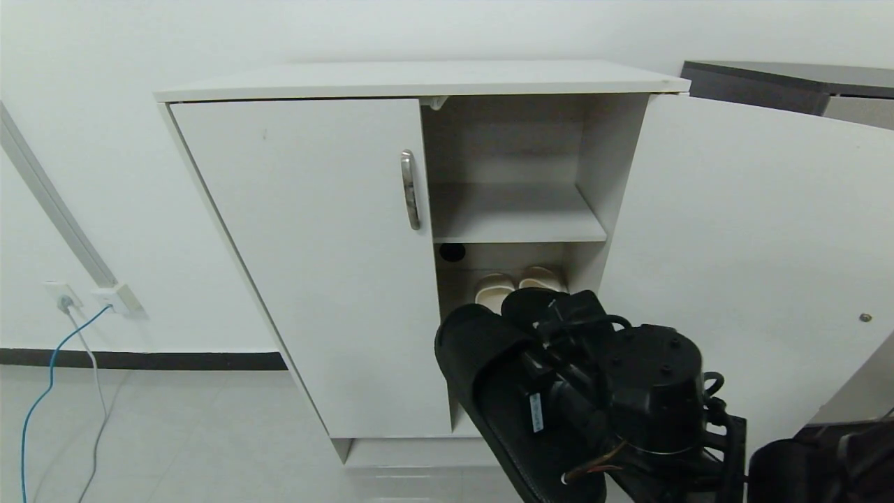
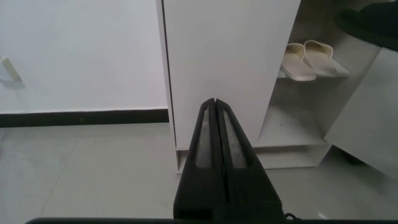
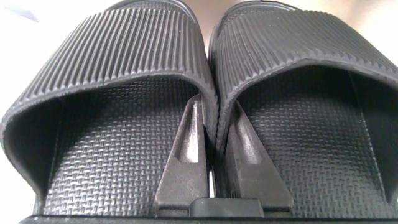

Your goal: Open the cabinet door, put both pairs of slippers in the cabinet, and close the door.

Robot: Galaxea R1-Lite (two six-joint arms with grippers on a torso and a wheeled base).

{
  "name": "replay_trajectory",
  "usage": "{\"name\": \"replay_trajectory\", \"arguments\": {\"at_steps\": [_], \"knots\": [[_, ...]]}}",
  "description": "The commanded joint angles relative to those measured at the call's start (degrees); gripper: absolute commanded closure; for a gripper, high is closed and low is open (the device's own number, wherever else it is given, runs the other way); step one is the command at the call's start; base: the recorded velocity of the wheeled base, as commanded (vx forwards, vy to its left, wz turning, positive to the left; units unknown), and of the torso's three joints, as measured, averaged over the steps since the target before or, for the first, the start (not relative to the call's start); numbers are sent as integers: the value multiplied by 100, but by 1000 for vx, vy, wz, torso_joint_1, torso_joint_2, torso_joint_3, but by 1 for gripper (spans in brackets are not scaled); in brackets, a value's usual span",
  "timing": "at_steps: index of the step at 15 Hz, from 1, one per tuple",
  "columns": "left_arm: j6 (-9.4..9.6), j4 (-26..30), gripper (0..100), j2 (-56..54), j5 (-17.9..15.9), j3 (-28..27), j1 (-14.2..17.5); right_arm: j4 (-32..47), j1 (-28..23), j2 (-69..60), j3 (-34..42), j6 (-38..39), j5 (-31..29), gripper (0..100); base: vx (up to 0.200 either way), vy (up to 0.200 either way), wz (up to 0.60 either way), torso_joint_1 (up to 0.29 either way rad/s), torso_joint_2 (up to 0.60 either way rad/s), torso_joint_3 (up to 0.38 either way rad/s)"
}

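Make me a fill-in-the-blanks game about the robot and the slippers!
1. The right gripper is pinching the ____ slippers.
2. The cream slippers lie inside the cabinet, whose ____ door stands open.
3. The left gripper is shut and holds ____.

Missing words: black; right; nothing.

Tool (image 2: 214,103) pinched shut, facing the cabinet (image 2: 224,50)
A pair of pale slippers (image 2: 309,59) sits inside the cabinet, farther off past the tool's tip.
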Motion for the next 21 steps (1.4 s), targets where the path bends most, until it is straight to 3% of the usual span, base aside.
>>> {"name": "replay_trajectory", "arguments": {"at_steps": [1, 5, 7, 11, 21], "knots": [[-3, -1, 100, 7, -7, 1, 1, 687, 141, 235, -710, 375, -493, 100, 0, 0, 0, 0, 0, 0], [-3, -1, 100, 7, -7, 1, 1, 2867, 361, 314, -1949, 1394, -1240, 100, 0, 0, 0, 0, 0, 0], [-3, -1, 100, 7, -7, 1, 1, 3579, 387, 385, -2494, 1702, -1689, 100, 0, 0, 0, 0, 0, 0], [-3, -1, 100, 7, -7, 1, 1, 3684, 317, 385, -2872, 1509, -2155, 100, 0, 0, 0, 0, 0, 0], [-3, -1, 100, 7, -7, 1, 1, 3623, -123, 631, -3847, 1060, -2067, 100, 0, 0, 0, 0, 0, 0]]}}
